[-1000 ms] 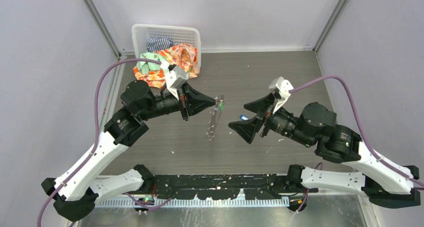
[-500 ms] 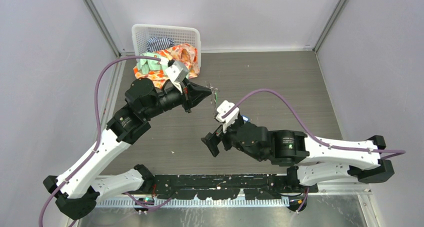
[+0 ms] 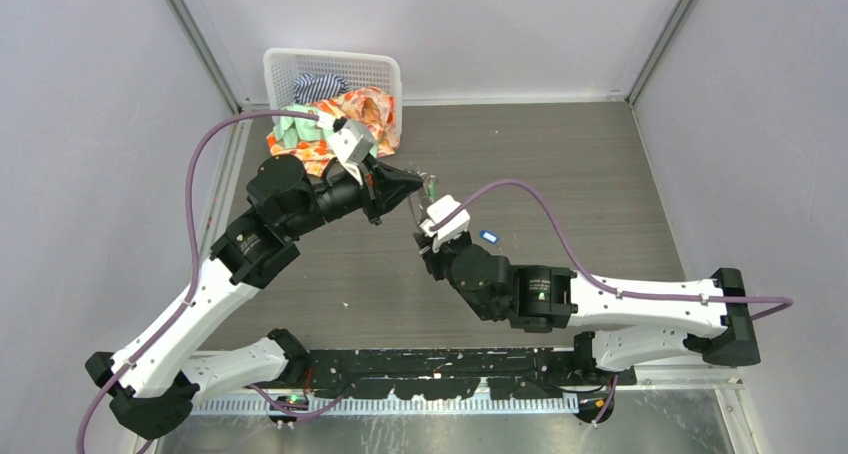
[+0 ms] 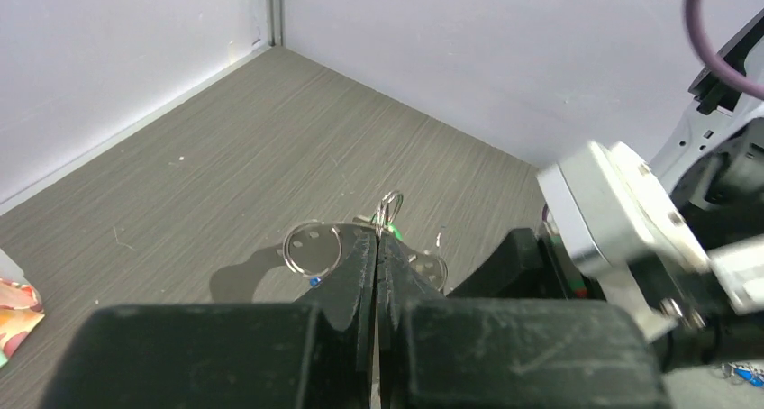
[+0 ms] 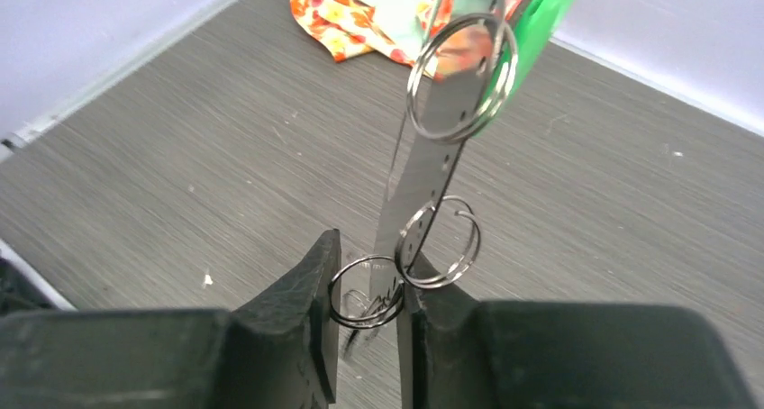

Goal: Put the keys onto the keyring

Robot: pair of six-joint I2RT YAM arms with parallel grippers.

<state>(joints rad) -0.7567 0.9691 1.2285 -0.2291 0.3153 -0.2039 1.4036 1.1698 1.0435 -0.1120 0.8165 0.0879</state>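
We see the left claw [image 4: 377,249] pressed fully shut on the upper end of the keyring [image 5: 434,157]. From close up the keyring is a flat silvery strip pierced with holes, carrying several split rings, and it hangs above the worktop [image 3: 560,164] rather than lying on it. In the left wrist view one wire ring pokes out beyond the closed fingertips and a second ring lies flat against the left finger. The green key [image 5: 543,17] hangs at the top of the strip beside the uppermost ring, close to the left claw, and only its bright plastic head is plain to us. The right claw [image 5: 368,258] comes at the strip from below. Its jaws are drawn narrow around the lowest small ring, and both fingers [image 5: 306,292] seem to touch that ring, so we read it as a grip on the keyring's bottom end. Another ring sits just above, beside the right finger. The blue key [image 3: 489,236] lies flat on the worktop by itself, just right of the right wrist and apart from both claws. At the far left corner stands a white basket [image 3: 290,69] with bright cloths [image 3: 350,114] spilling over its front rim.
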